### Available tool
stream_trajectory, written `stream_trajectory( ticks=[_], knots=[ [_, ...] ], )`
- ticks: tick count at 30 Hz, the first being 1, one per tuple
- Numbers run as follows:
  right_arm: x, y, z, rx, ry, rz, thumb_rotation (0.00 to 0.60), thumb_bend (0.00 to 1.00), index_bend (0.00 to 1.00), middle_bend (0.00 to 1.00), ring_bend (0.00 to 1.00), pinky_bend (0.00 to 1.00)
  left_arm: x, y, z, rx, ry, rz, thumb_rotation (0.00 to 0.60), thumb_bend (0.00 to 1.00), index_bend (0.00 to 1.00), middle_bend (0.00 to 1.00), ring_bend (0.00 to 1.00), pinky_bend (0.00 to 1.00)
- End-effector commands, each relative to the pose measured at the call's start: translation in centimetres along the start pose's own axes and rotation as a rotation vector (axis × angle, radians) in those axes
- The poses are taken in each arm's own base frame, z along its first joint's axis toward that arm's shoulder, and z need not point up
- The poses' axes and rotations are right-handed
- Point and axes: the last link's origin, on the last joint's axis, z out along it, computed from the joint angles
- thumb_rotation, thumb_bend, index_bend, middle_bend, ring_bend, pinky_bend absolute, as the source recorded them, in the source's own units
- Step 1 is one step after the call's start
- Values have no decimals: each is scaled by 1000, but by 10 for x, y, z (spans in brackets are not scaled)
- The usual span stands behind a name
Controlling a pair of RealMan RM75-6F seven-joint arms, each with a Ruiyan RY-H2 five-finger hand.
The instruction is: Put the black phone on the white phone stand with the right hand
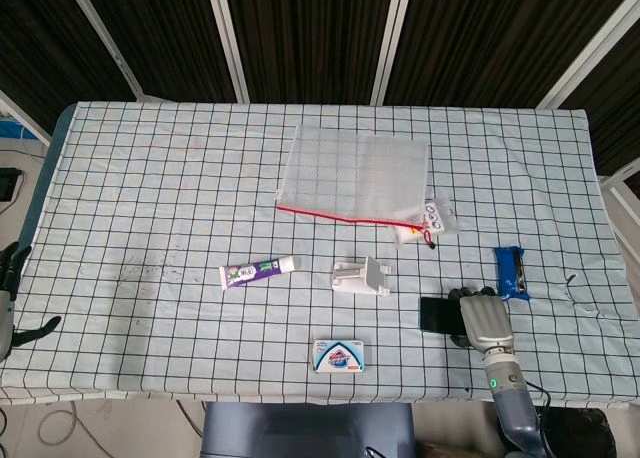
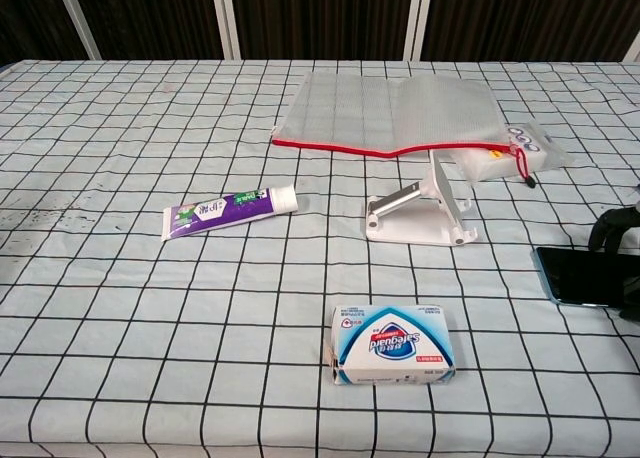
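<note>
Currently the right hand [image 1: 483, 321] is laid over the right end of the black phone [image 1: 438, 313], fingers draped on it; whether a true hold is had cannot be told. A firm pinch across the phone's edges should be secured before any lift. The phone, a thin dark slab, lies flat on the worktop [image 1: 150, 208] at about four o'clock from the white phone stand [image 1: 361, 277], near but apart. The left hand [image 1: 8, 298] is barely seen at the worktop's nine o'clock edge, its state unclear.

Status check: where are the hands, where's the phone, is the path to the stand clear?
Right hand rests on black phone, not lifted. Left hand idle at table's left edge. White phone stand empty, nothing between it and phone.
</note>
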Motion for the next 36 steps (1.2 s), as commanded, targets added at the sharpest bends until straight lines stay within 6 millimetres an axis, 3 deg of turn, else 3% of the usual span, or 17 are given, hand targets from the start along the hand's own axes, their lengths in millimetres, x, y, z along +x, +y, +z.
stream_trajectory(
  ticks=[1,9,16,26,36],
  knots=[
    [1,1,-1,4,1,6,600,447,475,494,457,302,0,0,0,1,-1,-1,600,0,0,0,0,0],
    [15,-2,-2,34,61,58,600,448,475,494,457,302,0,0,0,3,-4,-6,600,0,0,0,0,0],
    [43,-4,1,68,149,281,600,447,476,488,457,302,0,0,0,4,-4,-7,600,0,0,0,0,0],
    [74,-20,18,136,162,781,600,446,476,486,455,302,-1,1,0,1,-4,-10,600,0,0,0,0,0],
    [77,-43,36,270,187,990,600,446,476,478,442,299,-1,1,1,-3,-6,-12,600,0,0,0,0,0]
  ],
)
